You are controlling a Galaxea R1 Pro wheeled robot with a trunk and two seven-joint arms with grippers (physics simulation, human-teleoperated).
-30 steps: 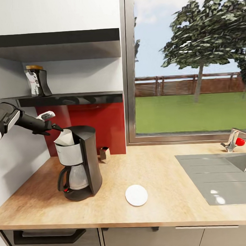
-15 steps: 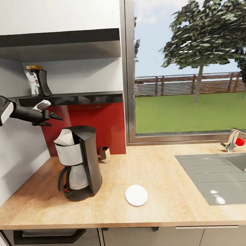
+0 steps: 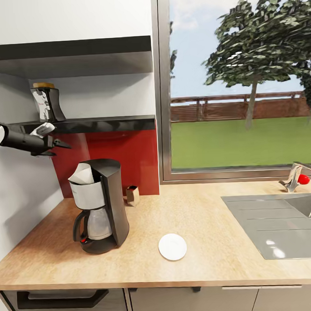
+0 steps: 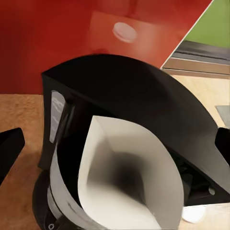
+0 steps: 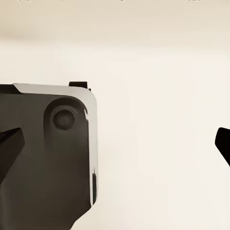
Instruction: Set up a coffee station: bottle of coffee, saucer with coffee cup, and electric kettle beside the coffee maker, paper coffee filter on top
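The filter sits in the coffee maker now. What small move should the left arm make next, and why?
Probably draw the left tool back, away from the coffee maker and the shelf. The paper filter already rests in the coffee maker, the tool looks open and empty, and the bottle stands just above it, not yet on the countertop.

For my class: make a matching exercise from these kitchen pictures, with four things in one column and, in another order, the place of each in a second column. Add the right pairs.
Things:
1. paper filter
2. bottle of coffee
3. saucer
4. left gripper

Places:
A. on the shelf
B. flat on the countertop, apart from the coffee maker
C. in the air above the coffee maker
D. in the top of the coffee maker

Pairs: 1-D, 2-A, 3-B, 4-C
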